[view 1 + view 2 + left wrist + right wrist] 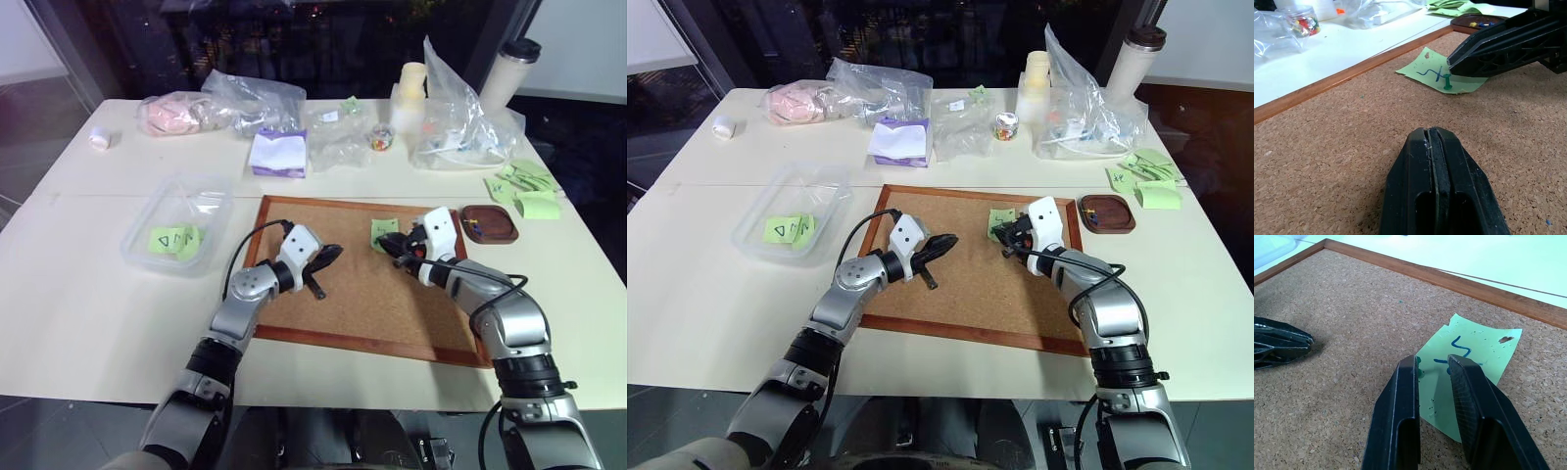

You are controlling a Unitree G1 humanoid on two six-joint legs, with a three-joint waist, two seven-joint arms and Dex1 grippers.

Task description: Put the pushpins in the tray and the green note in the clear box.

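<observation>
- Head views: On a white desk, a corkboard lies with the green note on its far part. The right tool hovers at the note's near edge; the left tool hangs over the middle of the board, well apart from the note. The brown tray sits just beyond the board's right edge, and the clear box stands to the board's left with green slips inside.
- Left wrist view: The left tool is pressed together, holding nothing. A green pushpin stands in the note.
- Right wrist view: The right tool stands narrowly apart over the note, the pin beside one finger.
</observation>
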